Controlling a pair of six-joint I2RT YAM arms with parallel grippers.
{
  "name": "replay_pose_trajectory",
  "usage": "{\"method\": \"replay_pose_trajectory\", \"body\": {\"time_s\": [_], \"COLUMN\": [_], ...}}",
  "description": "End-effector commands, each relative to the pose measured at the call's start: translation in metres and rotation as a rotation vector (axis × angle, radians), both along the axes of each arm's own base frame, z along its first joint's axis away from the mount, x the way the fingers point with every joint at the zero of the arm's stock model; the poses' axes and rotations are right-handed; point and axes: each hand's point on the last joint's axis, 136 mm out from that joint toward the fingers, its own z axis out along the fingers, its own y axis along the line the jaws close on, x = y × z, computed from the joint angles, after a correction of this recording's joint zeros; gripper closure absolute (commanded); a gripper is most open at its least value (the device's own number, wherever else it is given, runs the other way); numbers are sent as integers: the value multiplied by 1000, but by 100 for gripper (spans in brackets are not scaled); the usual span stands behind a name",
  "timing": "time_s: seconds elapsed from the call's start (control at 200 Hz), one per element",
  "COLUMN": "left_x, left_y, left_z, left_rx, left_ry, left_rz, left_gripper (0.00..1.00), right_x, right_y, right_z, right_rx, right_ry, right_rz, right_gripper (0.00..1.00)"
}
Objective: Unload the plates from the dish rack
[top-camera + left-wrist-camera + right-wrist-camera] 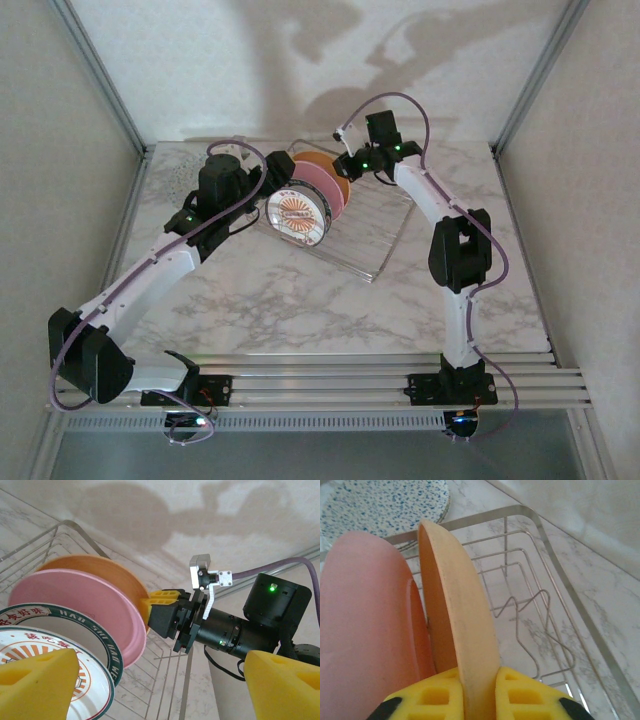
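Note:
Four plates stand on edge in the dish rack: an orange plate at the back, a pink plate before it, a white plate with a green band, and a white plate with an orange emblem in front. My right gripper is shut on the orange plate, whose rim sits between the yellow fingers. The pink plate leans beside it. My left gripper stands open just left of the white plates, holding nothing. From there I see the right gripper on the orange plate.
Speckled plates lie flat on the marble table beyond the rack's far end. The rack's right half holds only bare wire tines. Metal frame posts and walls close in the table's sides.

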Motion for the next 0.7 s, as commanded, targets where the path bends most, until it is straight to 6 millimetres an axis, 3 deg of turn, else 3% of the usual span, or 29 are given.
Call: {"method": "replay_pose_trajectory", "body": {"time_s": [0.0,0.18,0.496,0.696], "left_x": [-1,-2,-1,-1], "left_y": [-5,-5,-5,-4], "left_z": [5,4,4,4], "left_rx": [-12,-10,-13,-10], "left_ry": [-16,-16,-17,-17], "left_rz": [-15,-15,-14,-11], "left_gripper": [14,14,14,14], "right_x": [-5,-5,-6,-6], "right_y": [9,12,19,17], "right_z": [12,23,33,52], "right_rx": [-3,-38,-130,-165], "right_ry": [-14,-68,-183,-287], "right_rz": [7,-15,-61,-104], "right_gripper": [90,100,100,100]}}
